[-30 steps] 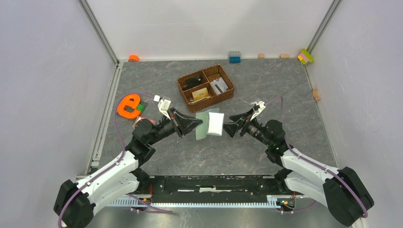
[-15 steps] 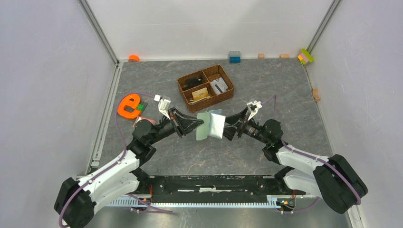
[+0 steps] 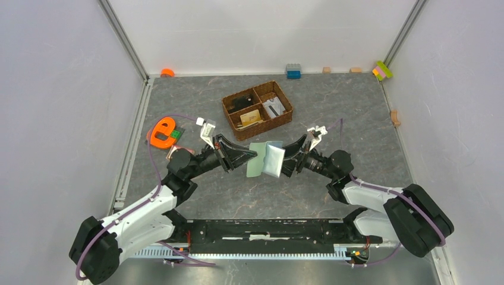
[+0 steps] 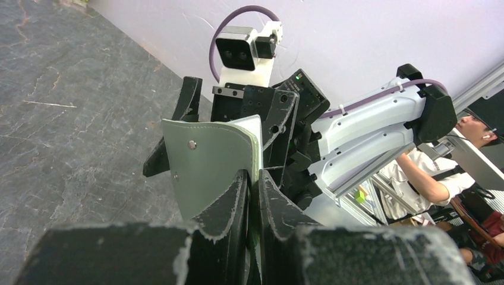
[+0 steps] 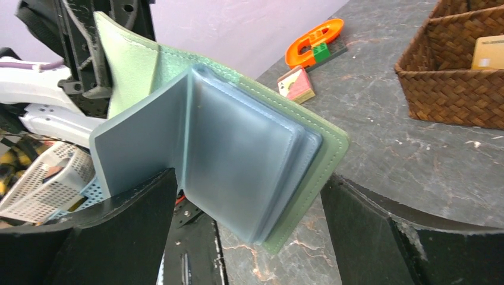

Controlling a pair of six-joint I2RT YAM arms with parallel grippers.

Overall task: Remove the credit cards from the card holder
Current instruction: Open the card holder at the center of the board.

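Since a second ago the right arm has pulled its elbow and shoulder in toward the middle. The wallet (image 3: 265, 159) has turned with it, and the leaf that faced up pale now shows blue-grey and slanted, while the left arm has barely shifted. Left claw (image 4: 252, 181) is clenched on the wallet's near edge, both black fingers pressed together on the sage-green cover, whose two small studs face the left wrist camera. Right claw (image 5: 249, 175) is released, its jaws spread wide with the wallet standing between them. One finger sits just beside the loose blue-grey leaf and the other just beside the green rim, and I cannot tell whether either pad touches. From the right wrist the wallet is seen open like a book: green outside, stacked blue-grey pockets inside, one stiff leaf swung out to the left. What the pockets hold I cannot tell. The wallet hangs in the air between the two arms, above the grey marbled table (image 3: 297, 196) and just in front of the wicker basket (image 3: 257, 109), which holds a tan flat piece and some small dark and pale bits. An orange e (image 3: 160, 132) lies on the table to the left, beyond the left arm, with a small patterned piece (image 5: 295, 85) near it
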